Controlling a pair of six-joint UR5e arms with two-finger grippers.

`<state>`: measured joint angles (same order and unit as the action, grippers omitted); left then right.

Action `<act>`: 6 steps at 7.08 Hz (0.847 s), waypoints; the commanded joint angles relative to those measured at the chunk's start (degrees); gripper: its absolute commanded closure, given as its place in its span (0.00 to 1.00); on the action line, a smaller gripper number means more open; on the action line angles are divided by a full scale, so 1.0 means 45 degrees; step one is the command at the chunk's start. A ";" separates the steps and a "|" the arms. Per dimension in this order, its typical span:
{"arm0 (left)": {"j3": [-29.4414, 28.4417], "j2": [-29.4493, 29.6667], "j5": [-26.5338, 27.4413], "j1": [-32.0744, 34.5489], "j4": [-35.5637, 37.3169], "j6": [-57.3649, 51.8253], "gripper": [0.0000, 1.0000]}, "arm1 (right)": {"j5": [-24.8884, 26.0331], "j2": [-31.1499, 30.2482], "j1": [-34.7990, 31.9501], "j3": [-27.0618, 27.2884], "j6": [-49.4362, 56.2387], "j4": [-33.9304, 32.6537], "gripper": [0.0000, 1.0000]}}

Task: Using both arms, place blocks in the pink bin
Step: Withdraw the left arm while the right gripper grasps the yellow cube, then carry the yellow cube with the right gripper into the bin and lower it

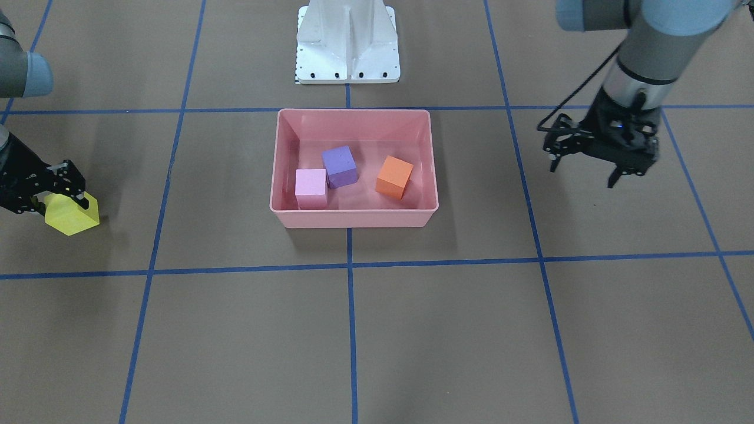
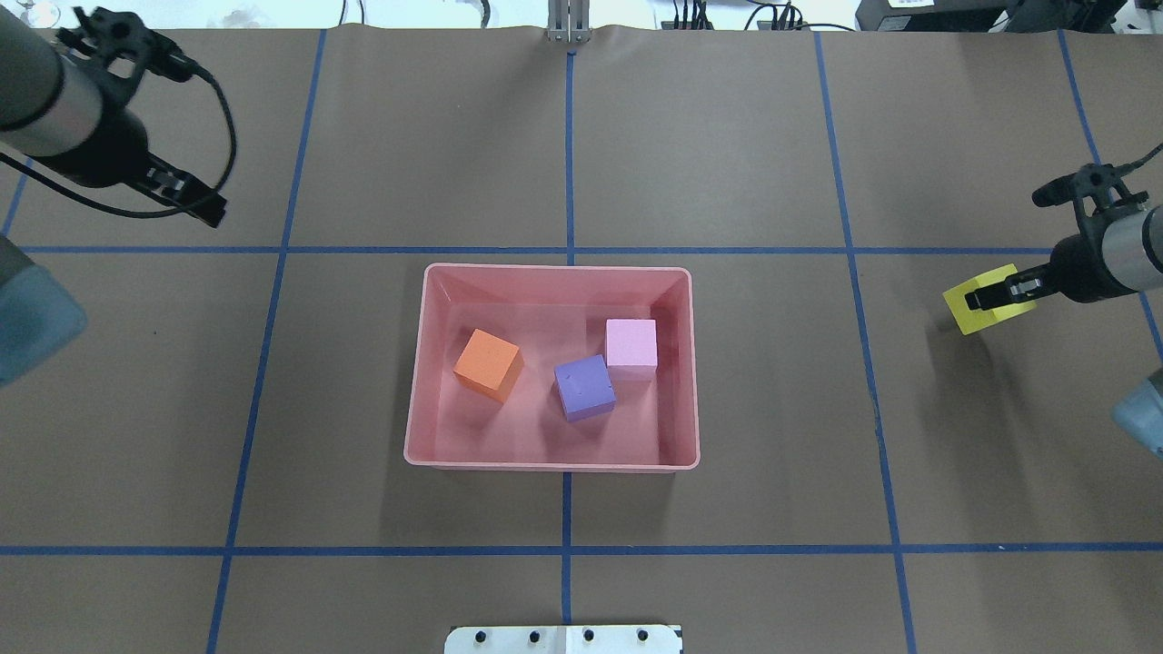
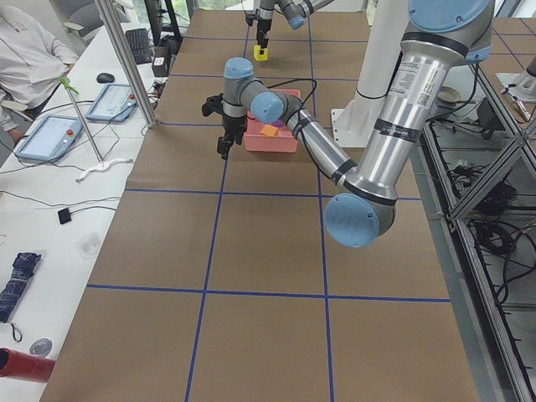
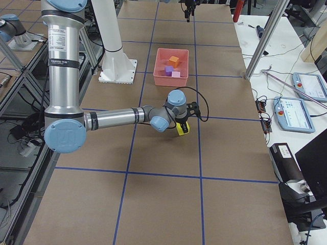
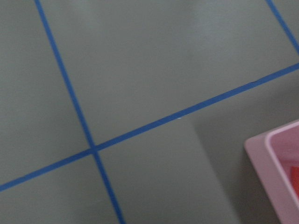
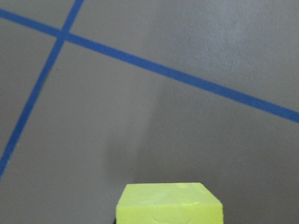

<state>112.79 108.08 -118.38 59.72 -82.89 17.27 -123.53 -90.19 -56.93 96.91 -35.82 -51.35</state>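
Note:
The pink bin (image 1: 353,219) (image 2: 554,465) stands at the table's middle. In it lie the orange block (image 1: 393,176) (image 2: 488,363), the purple block (image 1: 340,166) (image 2: 584,387) and the light pink block (image 1: 311,187) (image 2: 631,347). My right gripper (image 1: 59,197) (image 2: 995,295) is shut on the yellow block (image 1: 70,218) (image 2: 986,307) and holds it a little above the table, far to the bin's side. The yellow block also fills the bottom of the right wrist view (image 6: 169,203). My left gripper (image 1: 583,175) (image 2: 195,202) is open and empty, above the table on the bin's other side. A corner of the bin (image 5: 275,168) shows in the left wrist view.
The white base pedestal (image 1: 347,41) stands behind the bin. Blue tape lines (image 2: 568,549) divide the brown table into squares. Monitors, cables and a person's desk (image 3: 59,134) lie beyond the table's edge.

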 commanded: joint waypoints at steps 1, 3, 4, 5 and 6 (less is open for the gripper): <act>-0.0744 -0.1141 -0.0411 0.2190 -0.0056 -0.2813 0.00 | -0.0048 0.1055 0.0168 0.1987 -0.1409 -0.2868 1.00; -0.1542 -0.2526 -0.1017 0.3093 -0.0637 -0.3094 0.00 | 0.0087 0.3039 0.0713 0.3656 -0.2852 -0.6679 1.00; -0.2089 -0.2688 -0.1095 0.3812 -0.1938 -0.3520 0.00 | 0.0379 0.4075 0.1316 0.3660 -0.4039 -0.7274 1.00; -0.2868 -0.3057 -0.2159 0.4690 -0.2434 -0.4182 0.00 | 0.0865 0.5265 0.1902 0.3660 -0.5115 -0.8209 1.00; -0.3591 -0.3119 -0.3427 0.5607 -0.2478 -0.5059 0.00 | 0.1334 0.6592 0.2507 0.3660 -0.5918 -0.9610 1.00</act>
<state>100.59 95.02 -127.86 80.10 -92.49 -1.30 -120.01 -67.59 -48.95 113.22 -57.38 -87.68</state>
